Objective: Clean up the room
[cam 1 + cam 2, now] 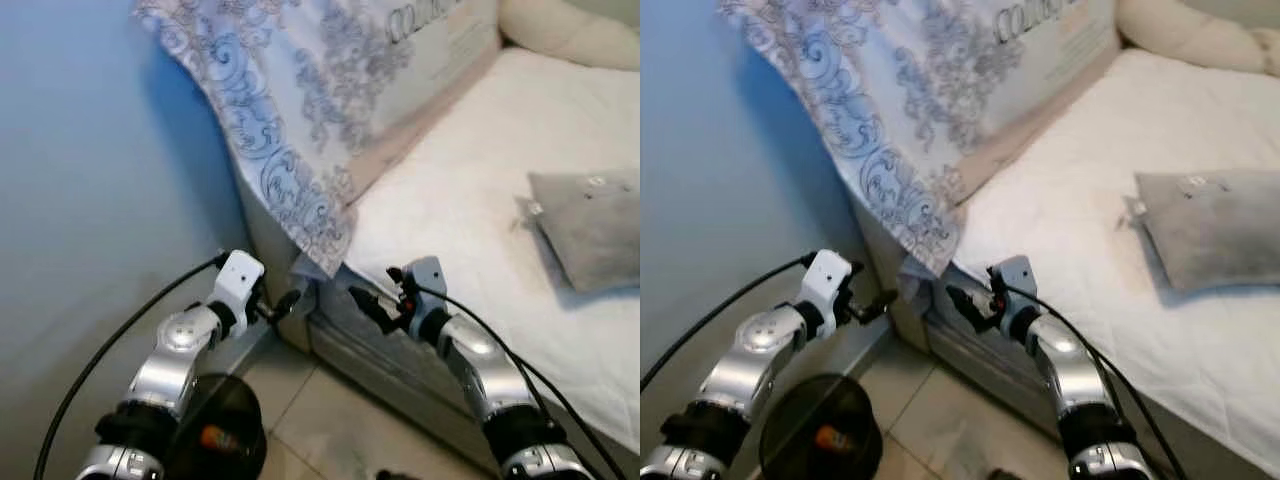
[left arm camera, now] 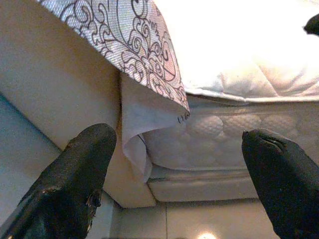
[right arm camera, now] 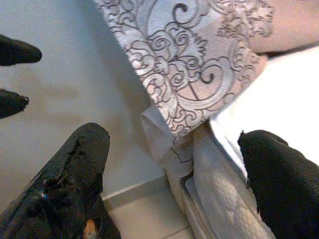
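Note:
A paisley-patterned cloth [image 1: 300, 110] with a pink underside lies along the head of the bed, and its corner [image 1: 325, 240] hangs over the mattress edge [image 1: 400, 350]. My left gripper [image 1: 285, 303] is open just left of that hanging corner, level with the bed's corner. My right gripper [image 1: 360, 300] is open just right of it, against the mattress side. The two point at each other with the corner between and slightly above them. Nothing is held. The left wrist view has the cloth [image 2: 134, 45] above its open fingers [image 2: 75, 174]. The right wrist view has the cloth [image 3: 189, 64] between its fingers [image 3: 79, 169].
A grey cushion [image 1: 590, 225] lies on the white mattress at the right, and a cream pillow [image 1: 570, 30] sits at the far corner. A blue wall [image 1: 90, 200] closes the left side. A black round object [image 1: 215, 430] stands on the tiled floor [image 1: 330, 420] below my left arm.

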Tool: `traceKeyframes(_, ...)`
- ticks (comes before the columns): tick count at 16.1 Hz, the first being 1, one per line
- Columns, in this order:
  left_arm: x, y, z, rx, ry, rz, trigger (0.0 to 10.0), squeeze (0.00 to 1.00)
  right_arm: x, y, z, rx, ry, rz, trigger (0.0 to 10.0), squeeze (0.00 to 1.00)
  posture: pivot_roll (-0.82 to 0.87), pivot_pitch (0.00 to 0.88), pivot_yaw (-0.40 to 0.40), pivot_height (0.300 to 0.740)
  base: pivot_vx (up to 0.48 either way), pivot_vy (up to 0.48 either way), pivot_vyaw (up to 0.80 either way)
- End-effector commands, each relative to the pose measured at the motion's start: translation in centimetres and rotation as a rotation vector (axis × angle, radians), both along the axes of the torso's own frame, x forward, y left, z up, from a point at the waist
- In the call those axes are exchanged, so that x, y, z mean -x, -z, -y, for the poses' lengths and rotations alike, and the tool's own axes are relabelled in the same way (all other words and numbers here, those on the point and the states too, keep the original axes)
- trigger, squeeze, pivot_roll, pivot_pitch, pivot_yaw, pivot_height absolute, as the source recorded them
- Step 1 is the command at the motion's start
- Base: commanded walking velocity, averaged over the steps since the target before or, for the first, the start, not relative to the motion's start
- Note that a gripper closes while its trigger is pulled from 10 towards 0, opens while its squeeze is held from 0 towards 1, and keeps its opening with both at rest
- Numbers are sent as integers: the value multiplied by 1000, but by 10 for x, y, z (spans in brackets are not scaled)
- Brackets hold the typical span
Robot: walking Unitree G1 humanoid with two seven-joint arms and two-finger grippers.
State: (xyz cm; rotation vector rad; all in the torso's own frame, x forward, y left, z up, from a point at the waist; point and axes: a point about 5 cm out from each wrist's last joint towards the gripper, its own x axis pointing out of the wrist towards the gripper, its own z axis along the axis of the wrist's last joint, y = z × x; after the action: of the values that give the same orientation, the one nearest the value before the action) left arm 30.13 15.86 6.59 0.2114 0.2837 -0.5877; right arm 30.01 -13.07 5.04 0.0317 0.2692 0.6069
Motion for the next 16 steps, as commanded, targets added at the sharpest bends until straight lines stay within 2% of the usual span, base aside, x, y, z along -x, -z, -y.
traceKeyframes(1, -1, -2, 1, -11, 2, 20, 10000, 0, 1, 3, 4, 4, 21, -7, 10000, 0, -41, 0, 97, 740, 0, 0, -800)
traceKeyframes(2, -1, -2, 1, -15, 3, 24, 10000, 0, 1, 3, 4, 4, 22, -8, 10000, 0, -41, 0, 97, 740, 0, 0, -800)
traceKeyframes(4, -2, -2, 2, -23, 1, 30, 10000, 0, 1, 3, 4, 8, 25, -8, 10000, 0, -43, 0, 98, 740, 0, -480, -800)
traceKeyframes(6, -2, -2, 2, -23, -1, 29, 10000, 0, 1, 4, 5, 18, 33, -8, 10000, 0, -43, 0, 98, 740, 0, -319, 0)
traceKeyframes(11, -5, -2, -1, -22, -45, 35, 10000, 0, -3, 3, 6, 51, 65, 12, 10000, 0, -45, 0, 101, 740, 0, 0, 0)
traceKeyframes(12, -7, -3, -2, -23, -56, 43, 10000, 0, -4, 3, 7, 70, 78, 23, 10000, 0, -48, 0, 105, 740, 0, 0, 0)
traceKeyframes(13, -10, -7, -4, -30, -85, 74, 10000, 0, -9, -3, 7, 145, 148, 121, 10000, 0, -61, 0, 117, 740, 0, 0, 0)
traceKeyframes(14, -11, -8, -5, -28, -94, 82, 10000, 0, -10, -3, 7, 142, 151, 114, 10000, 0, -61, 0, 117, 740, 0, 0, 0)
traceKeyframes(15, -16, -12, -4, 0, -140, 103, 10000, 0, -14, -2, 10, 75, 195, 69, 10000, 0, -61, 0, 118, 740, 0, 0, 0)
traceKeyframes(16, -17, -14, -3, 11, -142, 108, 10000, 0, -15, -3, 11, 46, 219, 58, 10000, 0, -53, 0, 109, 740, 0, 0, 0)
